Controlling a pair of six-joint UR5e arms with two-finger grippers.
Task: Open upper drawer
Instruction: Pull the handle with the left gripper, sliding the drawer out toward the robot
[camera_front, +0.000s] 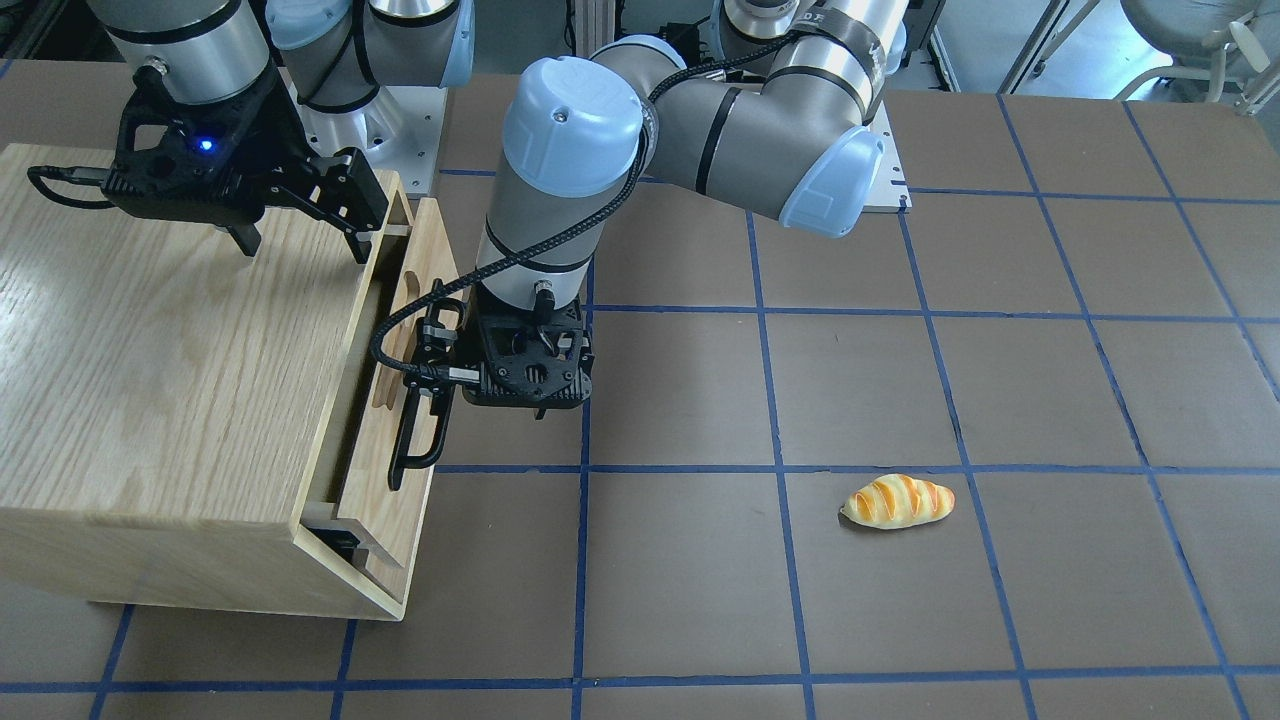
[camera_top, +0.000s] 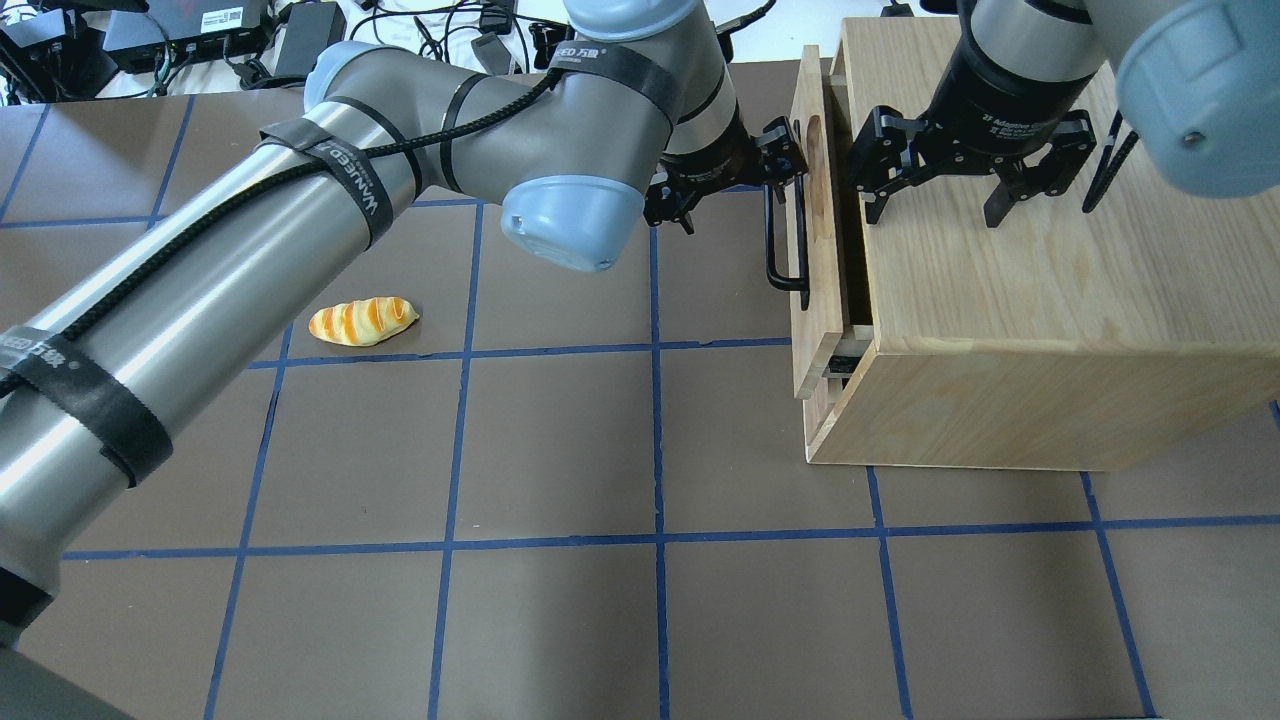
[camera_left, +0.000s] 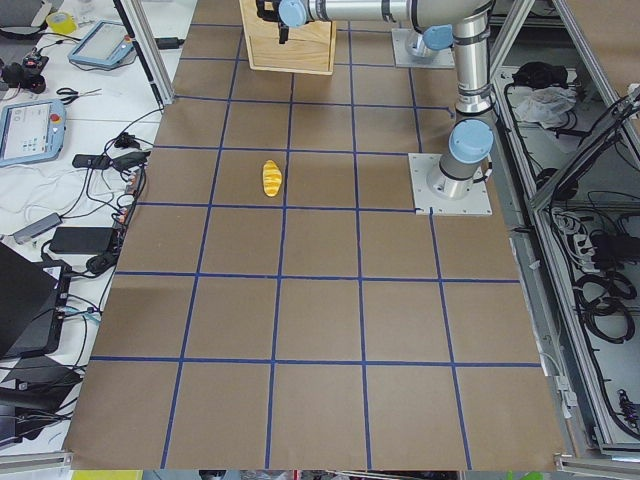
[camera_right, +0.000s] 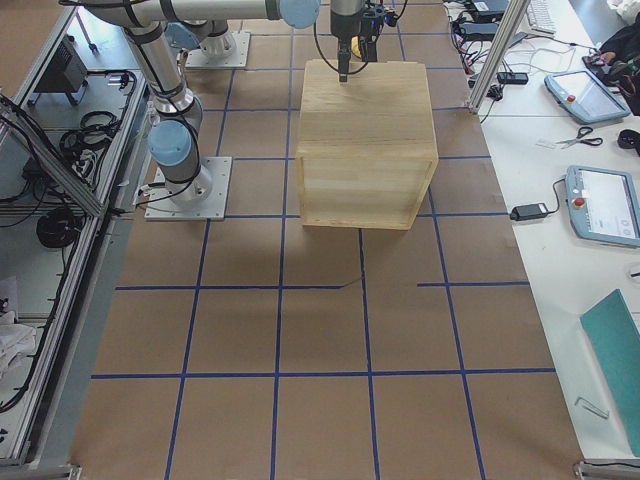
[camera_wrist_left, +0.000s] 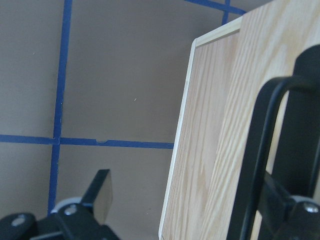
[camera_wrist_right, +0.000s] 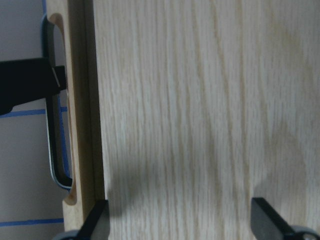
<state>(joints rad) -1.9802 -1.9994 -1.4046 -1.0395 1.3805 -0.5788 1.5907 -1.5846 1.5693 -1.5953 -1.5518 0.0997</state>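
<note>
The upper drawer of the oak cabinet stands pulled out a little, with a gap behind its front panel. Its black bar handle lies between the fingers of my left gripper. That gripper is open: one finger sits behind the bar and the other finger is well clear of it. My right gripper is open, with its fingertips just above the cabinet top near the drawer edge.
A toy bread loaf lies on the brown table on my left side, far from the cabinet. The table carries a blue tape grid. My left arm reaches across the table toward the cabinet.
</note>
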